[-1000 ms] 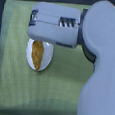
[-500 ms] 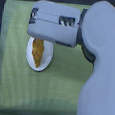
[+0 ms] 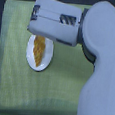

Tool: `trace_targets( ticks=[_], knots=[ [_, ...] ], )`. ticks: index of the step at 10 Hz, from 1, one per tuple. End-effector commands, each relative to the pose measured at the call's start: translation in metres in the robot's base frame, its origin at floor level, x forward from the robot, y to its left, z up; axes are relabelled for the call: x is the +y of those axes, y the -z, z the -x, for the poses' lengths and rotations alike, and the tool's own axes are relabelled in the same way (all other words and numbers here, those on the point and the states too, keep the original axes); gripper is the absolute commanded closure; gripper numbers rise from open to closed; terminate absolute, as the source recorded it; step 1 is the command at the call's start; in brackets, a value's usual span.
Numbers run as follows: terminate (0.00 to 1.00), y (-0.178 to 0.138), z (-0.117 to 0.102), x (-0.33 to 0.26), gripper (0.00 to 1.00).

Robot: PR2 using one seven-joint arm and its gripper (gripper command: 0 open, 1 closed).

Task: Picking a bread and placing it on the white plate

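The white plate [image 3: 30, 55] rests on the green cloth at the exterior view's left. The bread [image 3: 40, 51], a long golden-brown twisted pastry, lies lengthwise on the plate, and its upper end disappears under my arm. My gripper [image 3: 40, 23] is the big grey block hovering over the top edge of the plate, seen from above. Its fingers are hidden beneath the housing, so I cannot tell whether they are open or shut, or whether they touch the bread.
A green cloth [image 3: 20, 90] covers the table, with a dark border around it. My thick grey arm [image 3: 102, 73] fills the exterior view's right side, from top to bottom.
My gripper block has shifted slightly toward the top of the view, uncovering more of the bread. The bread has also shifted slightly toward the top, and the plate has stayed where it was.
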Motion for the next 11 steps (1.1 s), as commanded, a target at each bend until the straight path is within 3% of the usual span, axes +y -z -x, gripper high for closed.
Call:
trace_targets(
  ticks=[1, 7, 10, 11],
  knots=[
    [0.00, -0.008, -0.012, -0.008, 0.00],
    [0.00, -0.091, -0.038, -0.045, 0.00],
    [0.00, -0.095, -0.038, -0.063, 0.00],
    [0.00, -0.091, -0.027, -0.085, 0.00]
  ],
)
